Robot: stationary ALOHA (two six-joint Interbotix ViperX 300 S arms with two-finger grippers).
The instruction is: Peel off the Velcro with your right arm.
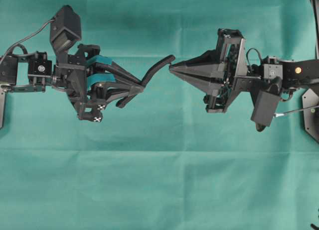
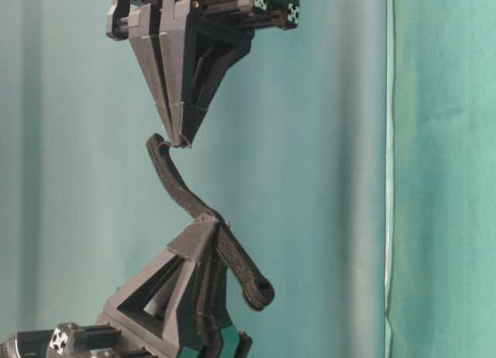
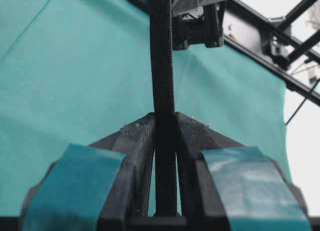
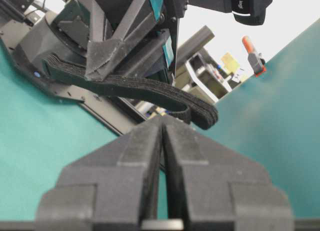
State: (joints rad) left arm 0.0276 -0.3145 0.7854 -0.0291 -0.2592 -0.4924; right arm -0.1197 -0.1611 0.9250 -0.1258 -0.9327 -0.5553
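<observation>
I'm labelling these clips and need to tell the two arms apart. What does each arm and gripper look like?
Both arms are black. The left gripper has long triangular fingers wrapped with teal tape, small black-and-white checker markers near its wrist and a grey cable trailing off its boxy camera housing. The right gripper has plain black pointed triangular fingers, no tape, a brass-coloured round fitting on the arm and thin cables.

Both arms are black; the left claw (image 1: pixel 141 87) has teal-taped fingers, the right claw (image 1: pixel 172 67) plain pointed ones, with checkered markers.
</observation>
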